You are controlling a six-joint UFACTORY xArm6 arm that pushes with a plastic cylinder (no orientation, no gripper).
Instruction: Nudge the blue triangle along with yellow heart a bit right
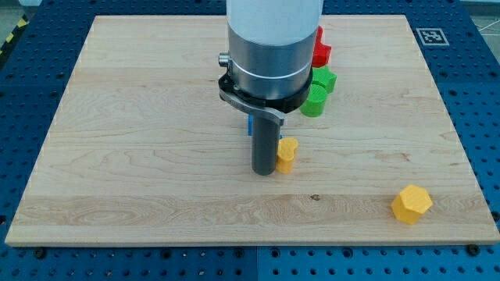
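Near the board's middle, our rod (no pincer) has my tip (264, 171) touching the yellow heart (287, 154)'s left, the blue triangle (250, 125) mostly hidden behind; next, probably a short rightward push.

Pale wooden board (141, 117) fills most of the view, grain running left to right, one small dark knot near the bottom centre. Under and around it, blue perforated metal table (31, 78) with regular rows of holes, visible on all sides. Black-and-white fiducial marker (431, 36) at the board's top right corner. Yellow-black hazard strip (9, 40) at the view's top left edge. Even, soft lighting, faint shadows.
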